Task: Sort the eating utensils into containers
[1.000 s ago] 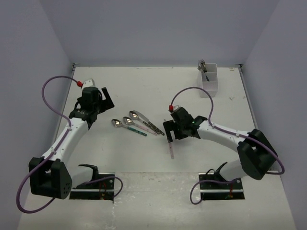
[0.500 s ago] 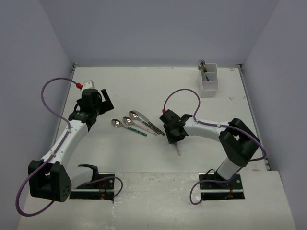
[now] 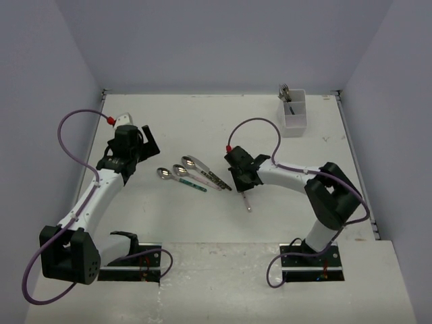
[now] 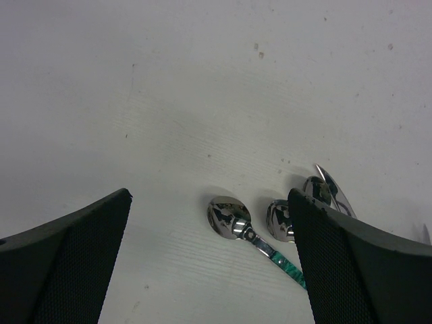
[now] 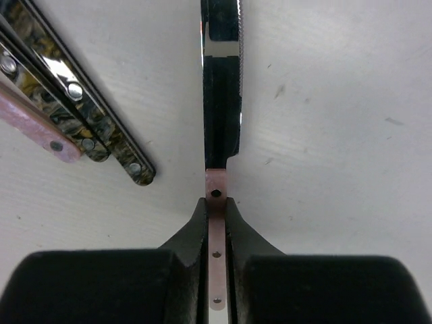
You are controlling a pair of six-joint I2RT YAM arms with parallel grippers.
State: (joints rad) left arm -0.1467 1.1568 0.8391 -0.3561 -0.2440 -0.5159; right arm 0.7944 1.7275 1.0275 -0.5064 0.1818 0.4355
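Right gripper (image 5: 216, 206): I'm clamped on the pink handle of the knife (image 5: 221, 101), and the serrated blade runs out ahead to the top of my wrist frame.
Knife position: centre of the overhead frame, low over the table (image 3: 169, 121), handle end toward the bottom edge.
Left gripper (image 4: 209, 194): fingers spread wide, nothing between them, hanging above the spoons (image 3: 181, 170).
Spoons: lying left of the knife. Their dark handles sit close by in the upper left of my right wrist frame.
Holder (image 3: 294, 113): upper right of the overhead frame, well apart from the knife, with a few utensils standing in it.
Step in hand: carrying the knife to the holder, as I read it.
Doing it well: rise straight up first so the blade clears those dark handles. Squeeze firmly, because that much blade overhanging could swivel. Tip it upright over a compartment before I let go.
Risk: the blade tip could catch the holder's wall and topple it.
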